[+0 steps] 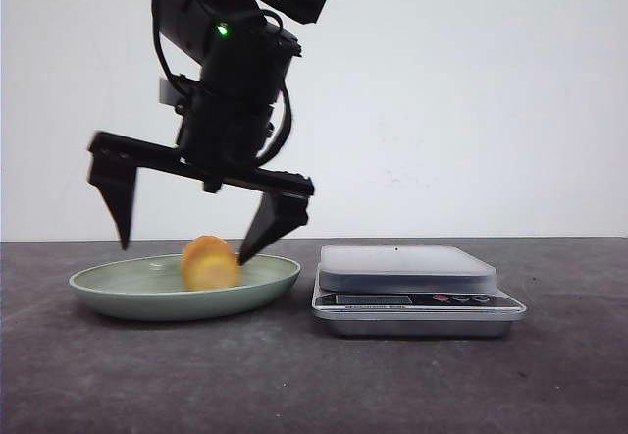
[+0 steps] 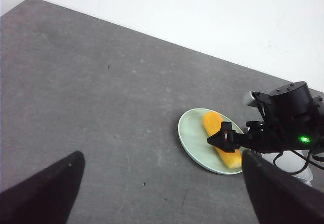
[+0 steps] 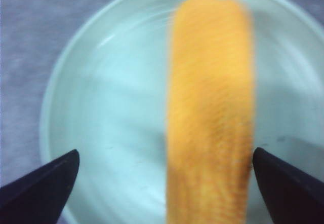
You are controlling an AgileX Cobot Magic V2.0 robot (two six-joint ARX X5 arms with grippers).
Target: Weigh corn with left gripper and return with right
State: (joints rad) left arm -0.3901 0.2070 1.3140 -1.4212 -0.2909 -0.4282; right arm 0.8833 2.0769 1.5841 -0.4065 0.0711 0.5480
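Front view: right gripper, jaws spread wide, holding nothing, fingertips straddling the corn from just above. Corn: lying on its side in the green plate, cut end toward the camera, not on the scale, which stands bare just beside the plate on the grey table. Left gripper: well apart from the plate, fingers wide, nothing between them. Step judged: the return side of the task, with the right arm at the plate and the cob free. Handling note: lift straight up, keeping both fingers off the cob's flanks, since a round cob on a shallow dish is likely to roll if brushed.
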